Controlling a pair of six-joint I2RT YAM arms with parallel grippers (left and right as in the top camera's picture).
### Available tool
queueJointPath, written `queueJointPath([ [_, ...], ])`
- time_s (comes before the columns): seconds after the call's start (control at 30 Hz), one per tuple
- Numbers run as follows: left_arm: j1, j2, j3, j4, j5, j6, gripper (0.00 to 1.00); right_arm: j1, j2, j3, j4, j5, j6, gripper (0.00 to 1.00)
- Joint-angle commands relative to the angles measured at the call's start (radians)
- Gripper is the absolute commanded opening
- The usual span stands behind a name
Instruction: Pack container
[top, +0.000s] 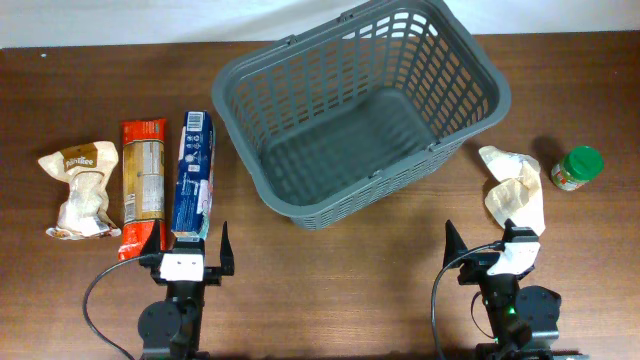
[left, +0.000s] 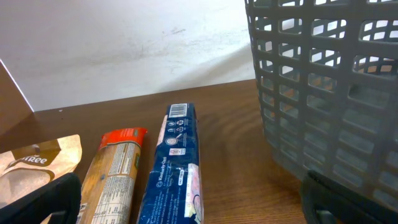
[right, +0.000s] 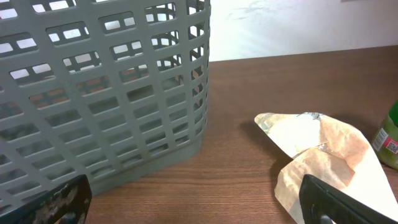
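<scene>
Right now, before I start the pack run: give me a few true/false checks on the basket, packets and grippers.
1. The basket is empty. True.
2. The blue packet lies in the basket. False: it lies on the table left of it, beside the red packet.
3. The green-lidded jar stands right of the basket. True.
4. The right gripper is shut on the crumpled bag. False: it is open and holds nothing; the bag lies on the table.
5. The left gripper is open. True.
</scene>
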Motion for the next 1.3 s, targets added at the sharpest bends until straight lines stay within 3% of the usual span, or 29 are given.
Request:
queueJointPath([
  [0.0, 0.003, -0.005, -0.002, -0.006, 0.008, 0.013, 0.99, -0.007, -0.009, -0.008, 0.0, -0.008, 0.004, 0.99],
  [0.73, 0.003, -0.005, -0.002, -0.006, 0.017, 0.012, 0.99, -0.007, -0.009, -0.008, 0.0, -0.008, 0.004, 0.99],
  [1.0, 0.003, -0.005, -0.001, 0.013, 0.188, -0.319, 0.99, -0.007, -0.009, -0.008, 0.0, -0.014, 0.004, 0.99],
  [1.13, 0.003, -0.005, 0.074, -0.008, 0.371, -0.341, 0.99, -0.007, -0.008, 0.047, -0.021, -0.11, 0.004, 0.99],
  [1.27, 0.004, 0.071, 0.297, -0.181, 0.252, -0.336, 0.99, -0.007, 0.067, 0.272, -0.208, -0.038, -0.008, 0.99],
])
